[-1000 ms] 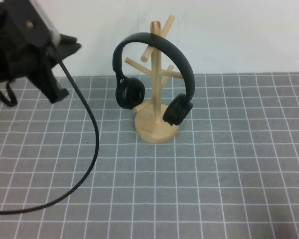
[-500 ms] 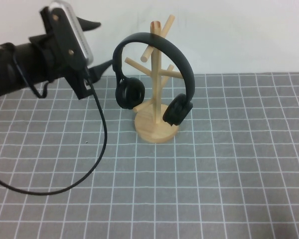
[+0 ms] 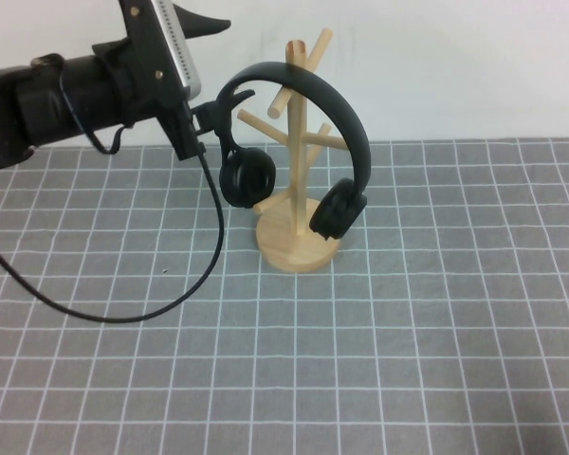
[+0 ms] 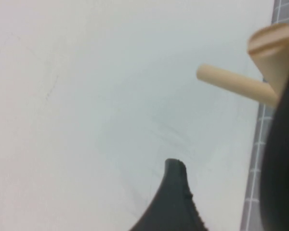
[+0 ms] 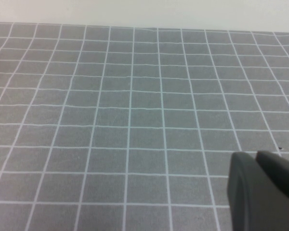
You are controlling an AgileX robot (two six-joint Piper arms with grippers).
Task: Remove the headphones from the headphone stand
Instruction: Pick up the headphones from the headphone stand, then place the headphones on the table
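The black headphones point(image 3: 346, 123) hang by their headband over the top pegs of the light wooden headphone stand point(image 3: 298, 248), with the ear cups down on either side of the pole. My left gripper point(image 3: 224, 63) is open, raised at the left side of the headband, with one finger above and the other touching or just beside the band. In the left wrist view one fingertip point(image 4: 176, 173) shows, with the dark headband point(image 4: 282, 163) and a wooden peg point(image 4: 233, 83) close by. My right gripper point(image 5: 260, 192) is low over the mat, empty, and out of the high view.
A grey mat with a white grid point(image 3: 408, 332) covers the table. My left arm's thin black cable point(image 3: 185, 296) loops over the mat left of the stand. A white wall point(image 3: 455, 66) stands right behind the stand.
My left arm has swung right and up towards the stand, and its open gripper has reached the left side of the headband. The cable loop followed. The headphones and stand have not moved.
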